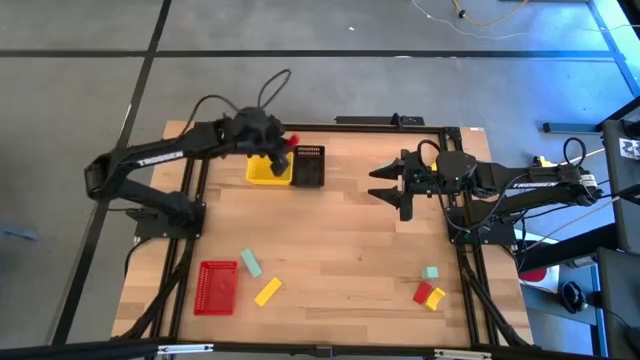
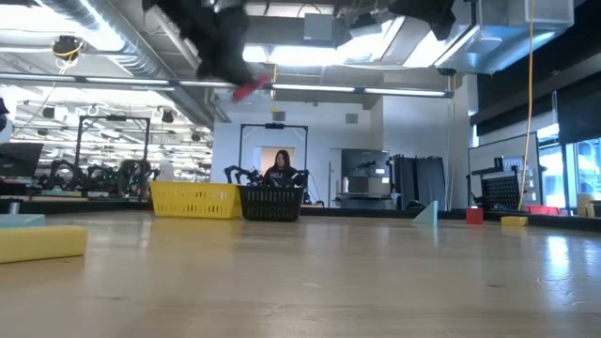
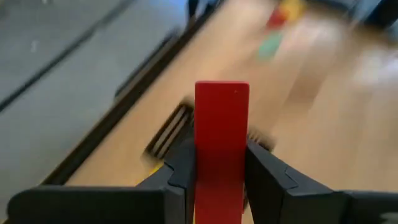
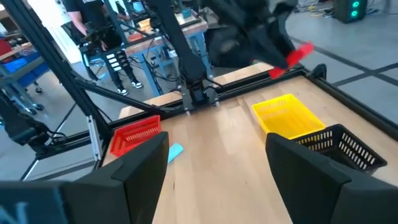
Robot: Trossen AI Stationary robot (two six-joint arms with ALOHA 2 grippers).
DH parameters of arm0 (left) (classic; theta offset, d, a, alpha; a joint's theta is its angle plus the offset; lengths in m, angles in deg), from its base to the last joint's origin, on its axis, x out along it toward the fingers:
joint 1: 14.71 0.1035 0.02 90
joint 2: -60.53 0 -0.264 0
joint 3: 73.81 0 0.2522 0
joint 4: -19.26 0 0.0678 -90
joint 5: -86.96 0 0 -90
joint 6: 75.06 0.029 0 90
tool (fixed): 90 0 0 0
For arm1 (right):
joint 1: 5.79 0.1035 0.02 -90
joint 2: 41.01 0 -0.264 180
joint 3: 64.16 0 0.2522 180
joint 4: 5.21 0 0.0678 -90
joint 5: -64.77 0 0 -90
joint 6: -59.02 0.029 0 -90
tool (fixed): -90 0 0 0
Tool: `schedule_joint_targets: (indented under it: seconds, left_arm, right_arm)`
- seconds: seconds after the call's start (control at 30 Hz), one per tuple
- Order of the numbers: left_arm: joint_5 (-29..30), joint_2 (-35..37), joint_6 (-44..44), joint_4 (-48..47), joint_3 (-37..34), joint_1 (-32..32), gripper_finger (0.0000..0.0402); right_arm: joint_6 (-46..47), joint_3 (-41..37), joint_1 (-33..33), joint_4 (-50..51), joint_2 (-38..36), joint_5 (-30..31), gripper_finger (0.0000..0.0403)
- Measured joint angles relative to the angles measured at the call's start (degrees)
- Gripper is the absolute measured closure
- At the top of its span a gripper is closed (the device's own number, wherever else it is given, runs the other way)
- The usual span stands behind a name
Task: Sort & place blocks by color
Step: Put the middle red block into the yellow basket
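Grey floor (image 1: pixel 330 25) surrounds the wooden table (image 1: pixel 340 240); beyond it, ceiling lights (image 2: pixel 310 52), workbenches (image 2: pixel 56 183), and a seated person (image 2: pixel 281 167).

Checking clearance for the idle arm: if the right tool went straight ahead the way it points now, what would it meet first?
Judging from above, the open right tool points across the table at the black slotted basket; bare wooden tabletop lies between. Height is unclear, so it might pass over.
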Motion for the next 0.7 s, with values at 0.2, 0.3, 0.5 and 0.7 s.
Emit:
schedule_joint_targets:
  seconds: [0.2, 0.3, 0.5, 0.7]
  left_arm:
    - [-2.0, -5.0, 4.4, -9.7, -5.4, 4.9, 0.0313]
    - [-2.3, -7.1, 6.1, -8.9, -9.0, 5.7, 0.0313]
    - [-1.1, -11.2, 8.9, -4.5, -11.6, 6.3, 0.0312]
    - [0.3, -15.0, 9.9, -2.8, -11.6, 6.7, 0.0278]
  right_arm:
    - [0.0, 0.0, 0.0, 1.9, 0.1, 0.4, 0.0133]
    - [0.2, 0.0, 0.0, 2.2, 0.3, 1.6, 0.0133]
    - [0.2, 0.0, 0.0, 1.8, 0.9, 3.1, 0.0133]
    - [0.6, 0.0, 0.0, 1.7, 0.9, 3.1, 0.0133]
